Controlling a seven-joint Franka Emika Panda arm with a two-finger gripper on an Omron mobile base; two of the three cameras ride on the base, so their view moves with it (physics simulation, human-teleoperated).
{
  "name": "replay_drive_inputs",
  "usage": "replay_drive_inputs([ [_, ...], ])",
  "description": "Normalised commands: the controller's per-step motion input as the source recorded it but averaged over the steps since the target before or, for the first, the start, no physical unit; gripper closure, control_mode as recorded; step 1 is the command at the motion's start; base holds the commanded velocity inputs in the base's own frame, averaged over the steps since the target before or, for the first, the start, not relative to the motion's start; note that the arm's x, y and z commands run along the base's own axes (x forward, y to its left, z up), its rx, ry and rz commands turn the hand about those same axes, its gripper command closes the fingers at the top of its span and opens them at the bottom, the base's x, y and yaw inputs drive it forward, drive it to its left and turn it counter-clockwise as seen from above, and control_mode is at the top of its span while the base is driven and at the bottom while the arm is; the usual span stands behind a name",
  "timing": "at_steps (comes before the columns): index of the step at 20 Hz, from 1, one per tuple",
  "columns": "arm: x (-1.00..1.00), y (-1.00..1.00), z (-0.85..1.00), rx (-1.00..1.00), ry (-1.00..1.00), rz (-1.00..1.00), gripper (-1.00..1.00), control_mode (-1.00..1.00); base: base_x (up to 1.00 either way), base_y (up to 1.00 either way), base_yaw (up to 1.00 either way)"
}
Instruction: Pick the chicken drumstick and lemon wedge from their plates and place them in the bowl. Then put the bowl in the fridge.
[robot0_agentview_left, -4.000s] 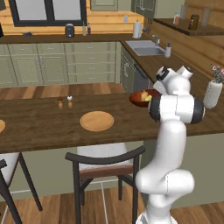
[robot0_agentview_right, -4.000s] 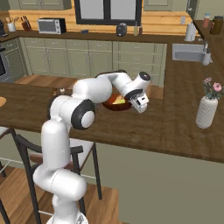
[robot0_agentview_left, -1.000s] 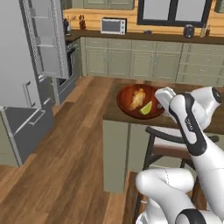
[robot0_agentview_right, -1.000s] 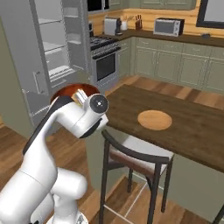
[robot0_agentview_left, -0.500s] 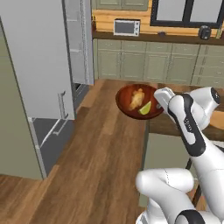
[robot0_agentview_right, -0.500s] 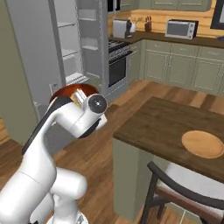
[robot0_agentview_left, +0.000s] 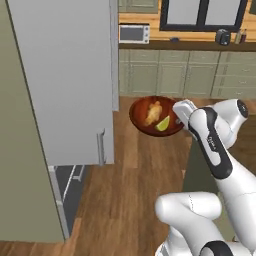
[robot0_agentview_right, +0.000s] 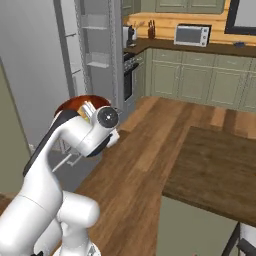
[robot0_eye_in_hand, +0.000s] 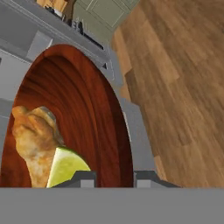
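Clearly my gripper (robot0_agentview_left: 179, 111) was clamped on the bowl (robot0_agentview_left: 150, 125) rim, drumstick (robot0_agentview_left: 152, 112) and lemon wedge (robot0_agentview_left: 162, 124) inside, beside the fridge (robot0_agentview_left: 65, 80) door.

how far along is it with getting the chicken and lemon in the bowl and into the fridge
Done: the chicken drumstick and lemon wedge lie in the bowl. In hand: the gripper holds the bowl by its rim, above the floor, beside the open fridge. Left: setting the bowl inside.
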Motion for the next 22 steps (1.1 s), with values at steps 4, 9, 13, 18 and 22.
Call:
replay_drive_inputs([
  [4,0.0,0.0,0.0,0.0,0.0,0.0,1.0,1.0,0.81,-0.22,-0.3],
  [9,0.0,0.0,0.0,0.0,0.0,0.0,1.0,1.0,0.52,-0.59,-0.1],
  [13,0.0,0.0,0.0,0.0,0.0,0.0,1.0,1.0,1.0,0.0,-0.11],
  [18,0.0,0.0,0.0,0.0,0.0,0.0,1.0,1.0,1.0,0.04,-0.21],
  [22,0.0,0.0,0.0,0.0,0.0,0.0,1.0,1.0,1.0,0.0,-0.22],
])
